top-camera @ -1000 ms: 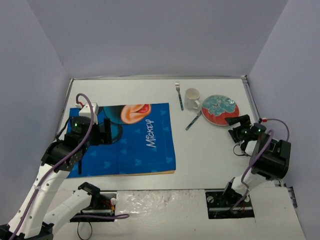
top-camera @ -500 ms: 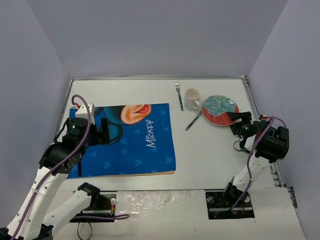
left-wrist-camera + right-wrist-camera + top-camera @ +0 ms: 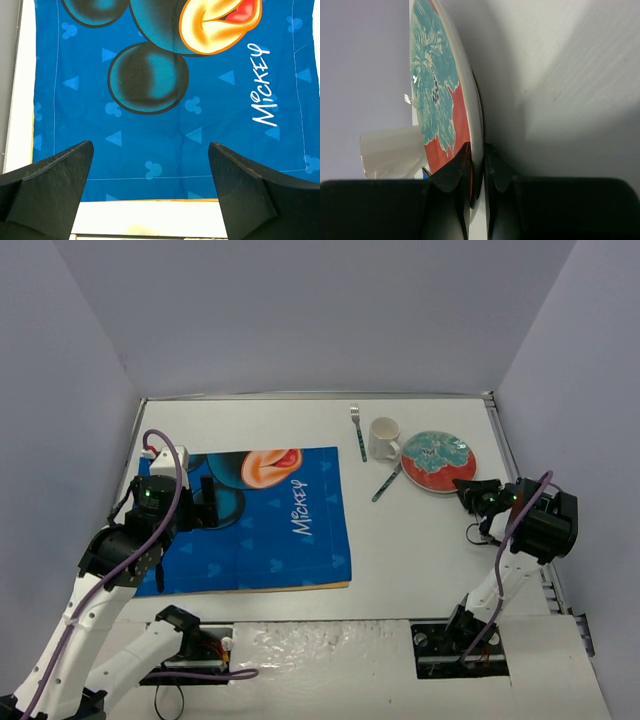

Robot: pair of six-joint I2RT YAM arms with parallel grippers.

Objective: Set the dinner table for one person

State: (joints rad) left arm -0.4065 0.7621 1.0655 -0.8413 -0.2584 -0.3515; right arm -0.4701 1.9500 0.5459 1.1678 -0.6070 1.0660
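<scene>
The white bench [image 3: 420, 540] fills the floor of a small booth, closed in by plain pale lilac walls [image 3: 300, 320] at the back and on both sides, and a thin metal rim [image 3: 300, 397] runs along its far edge. A blue Mickey placemat [image 3: 270, 530] lies flat on the bench's left half. The left gripper [image 3: 150, 150] hovers over its left part, fingers wide apart and holding nothing. At the far right stand a fork [image 3: 358, 430], a white mug [image 3: 384, 437], another piece of cutlery [image 3: 386, 482] and a red plate [image 3: 437, 455] with a teal flower. The right gripper [image 3: 476, 155] is clamped on the plate's near right rim.
</scene>
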